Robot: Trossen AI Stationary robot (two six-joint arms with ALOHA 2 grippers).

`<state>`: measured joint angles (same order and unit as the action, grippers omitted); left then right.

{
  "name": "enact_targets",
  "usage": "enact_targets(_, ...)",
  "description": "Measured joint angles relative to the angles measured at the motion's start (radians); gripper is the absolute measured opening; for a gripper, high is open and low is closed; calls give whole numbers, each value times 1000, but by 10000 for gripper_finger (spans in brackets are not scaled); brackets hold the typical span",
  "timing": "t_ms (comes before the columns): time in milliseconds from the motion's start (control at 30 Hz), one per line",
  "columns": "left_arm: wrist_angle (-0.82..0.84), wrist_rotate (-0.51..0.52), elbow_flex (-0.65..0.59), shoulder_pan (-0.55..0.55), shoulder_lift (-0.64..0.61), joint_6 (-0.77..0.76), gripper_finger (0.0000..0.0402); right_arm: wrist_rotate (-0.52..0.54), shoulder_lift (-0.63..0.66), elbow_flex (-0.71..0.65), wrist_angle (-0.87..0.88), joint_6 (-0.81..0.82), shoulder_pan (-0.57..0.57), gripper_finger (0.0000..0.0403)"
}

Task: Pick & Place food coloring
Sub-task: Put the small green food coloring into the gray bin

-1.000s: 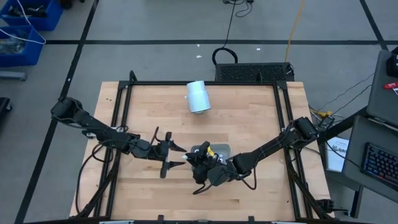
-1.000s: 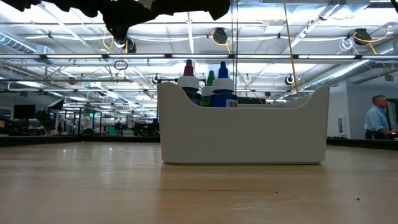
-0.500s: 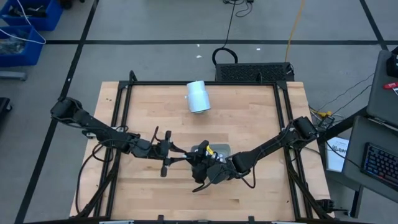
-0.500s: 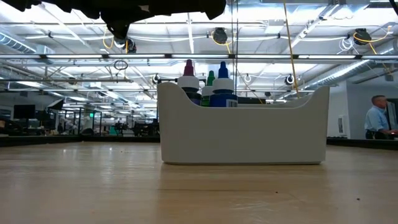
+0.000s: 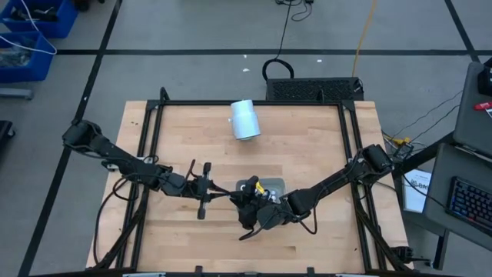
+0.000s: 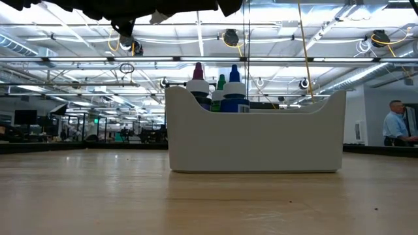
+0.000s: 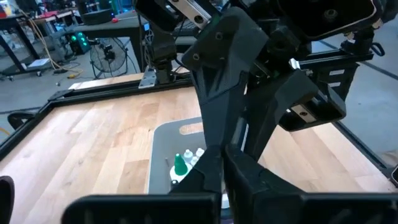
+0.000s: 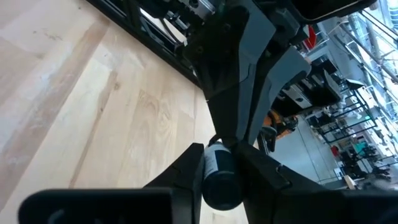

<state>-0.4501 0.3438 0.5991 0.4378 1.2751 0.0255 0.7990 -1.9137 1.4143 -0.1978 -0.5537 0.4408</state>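
Above the table's near middle my two grippers meet, just left of a grey tray (image 5: pixel 274 184). My right gripper (image 8: pixel 221 155) is shut on a dark food coloring bottle (image 8: pixel 217 180). My left gripper (image 5: pixel 224 193) comes from the left and is shut at that bottle's far end. More food coloring bottles (image 6: pixel 221 91) with red, green and blue tips stand upright in the tray (image 6: pixel 255 140). They also show in the left wrist view as bottles (image 7: pixel 180 165) behind the fingers. My left gripper has its fingertips (image 8: pixel 219 134) closed together on the bottle's far end (image 8: pixel 219 147), reaching in level from the table's left. The tips themselves hide what lies between them. My right gripper pinches the bottle's round body (image 8: pixel 209 163) between its two fingers, which lie along it. The bottle is lifted clear of the table and points toward the left gripper.
A pale-blue cylinder (image 5: pixel 245 120) lies on its side near the table's far edge. A black frame (image 5: pixel 154 138) runs along the table's left, right and far sides. Bare wood (image 5: pixel 307 146) lies between cylinder and tray. A person (image 6: pixel 396 125) shows in the room beyond.
My left gripper has shut: its fingers stood spread wide a second ago and now meet at the end of the bottle that my right gripper holds. Both arms have otherwise stayed in place.
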Motion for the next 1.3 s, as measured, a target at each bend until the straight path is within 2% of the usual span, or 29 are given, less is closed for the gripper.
enact_targets(233, -1, 27, 0, 10, 0, -34, 18, 6, 0, 0, -3, 15, 1, 62)
enact_targets(367, -1, 27, 0, 21, 1, 53, 40, 6, 0, 0, -13, 0, 1, 60)
enact_targets(567, -48, 7, -1, 87, -16, 74, 111, 16, 0, 1, -52, -117, 46, 59)
enact_targets(800, -81, 2, 0, 182, -44, 124, 210, 9, 1, 3, -229, -325, 137, 58)
enact_targets(967, -149, -17, -1, 192, -44, 73, 269, -116, 1, 3, -312, -431, 167, 58)
enact_targets(1133, -296, -174, 0, 170, -10, 15, 306, -149, 1, 3, -317, -455, 163, 58)
enact_targets(1300, -327, -190, 13, 125, 33, -8, 313, -173, 1, 3, -307, -511, 139, 60)
